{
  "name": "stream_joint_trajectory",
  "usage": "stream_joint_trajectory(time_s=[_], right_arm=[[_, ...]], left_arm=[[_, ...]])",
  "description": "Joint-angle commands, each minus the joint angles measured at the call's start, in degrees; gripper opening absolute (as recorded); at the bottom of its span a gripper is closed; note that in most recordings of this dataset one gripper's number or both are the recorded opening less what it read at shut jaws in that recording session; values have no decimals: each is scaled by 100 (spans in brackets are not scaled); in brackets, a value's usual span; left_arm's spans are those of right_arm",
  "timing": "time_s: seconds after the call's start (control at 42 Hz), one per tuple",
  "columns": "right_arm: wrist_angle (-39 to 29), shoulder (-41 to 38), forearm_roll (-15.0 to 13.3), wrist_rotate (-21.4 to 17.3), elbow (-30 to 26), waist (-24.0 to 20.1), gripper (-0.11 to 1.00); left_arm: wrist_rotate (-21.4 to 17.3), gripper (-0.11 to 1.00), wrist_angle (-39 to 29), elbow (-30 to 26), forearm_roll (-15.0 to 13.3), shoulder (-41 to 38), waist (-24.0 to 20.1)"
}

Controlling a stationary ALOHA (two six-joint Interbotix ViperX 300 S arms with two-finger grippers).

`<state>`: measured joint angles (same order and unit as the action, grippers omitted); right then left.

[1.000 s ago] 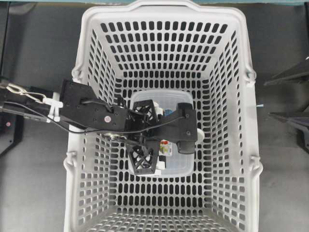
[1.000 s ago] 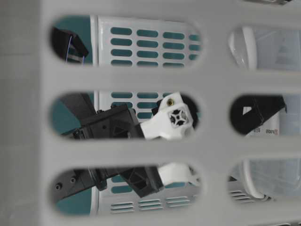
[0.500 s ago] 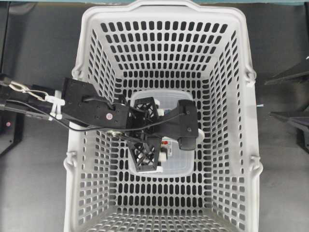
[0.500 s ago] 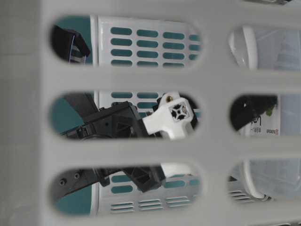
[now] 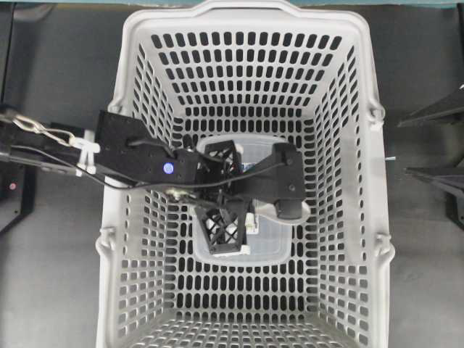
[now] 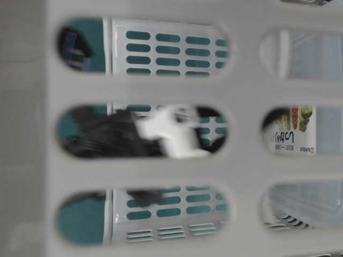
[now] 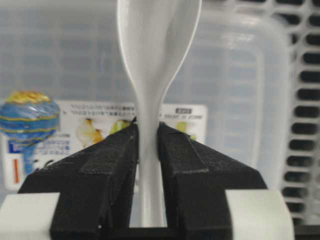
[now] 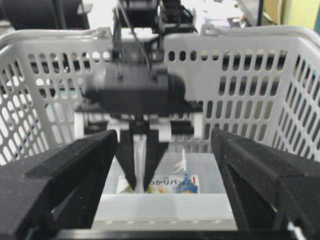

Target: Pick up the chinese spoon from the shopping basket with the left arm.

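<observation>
Left wrist view, nearest first: left pincer [image 7: 148, 165] closed tight on the flat handle of the chinese spoon [image 7: 152, 65], black fingers [image 7: 107, 170] pressing it from both sides, spoon bowl pointing away from the camera and above the clear lidded container [image 7: 240, 75]. Container label [image 7: 95, 131] sits just behind the fingers: small food pictures and dark print, too blurred to read; a blue and gold wrapped sweet [image 7: 27, 117] at its left end. Table-level view shows the label's other side through a slot in the basket wall: vegetable pictures and Japanese-looking characters, not legible. That view is mostly blocked by the near wall of the shopping basket [image 6: 161, 171]; the arm behind it is a dark and white smear. Overhead view alone gives the layout: left arm [image 5: 138, 161] reaches over the basket's left rim [image 5: 119, 217], blue dot lit on its body, pincer [image 5: 239, 199] over the container [image 5: 268, 246] in the middle of the basket floor; spoon bowl showing there from under the wrist. Right wrist view shows the far side: right pincer [image 8: 165, 175] spread wide, holding nothing, outside the basket's near wall, looking in at the left pincer [image 8: 140, 167] hanging point-down over the container [image 8: 165, 200], a pale strip of spoon between its fingers. Dark surface [image 5: 58, 290] around the basket.
</observation>
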<state>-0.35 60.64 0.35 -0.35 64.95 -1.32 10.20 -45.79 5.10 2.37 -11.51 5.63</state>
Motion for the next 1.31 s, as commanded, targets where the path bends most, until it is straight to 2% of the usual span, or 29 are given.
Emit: stream_joint_trajectory(time_s=[0.0,0.238,0.5,1.286], right_arm=[[62,-9,18,0,-44,-9,73],[62,35,18,0,-26,-9,73],[62,97,18,0,0,-18,73],[44,132,18,0,26,-9,73]], left_arm=[[18,11,-510,-554,18,325,0],[53,11,-1564,-1547,18,527,0],[70,11,-2136,-2215,18,686,9],[88,11,-2241,-2268,9,712,79]])
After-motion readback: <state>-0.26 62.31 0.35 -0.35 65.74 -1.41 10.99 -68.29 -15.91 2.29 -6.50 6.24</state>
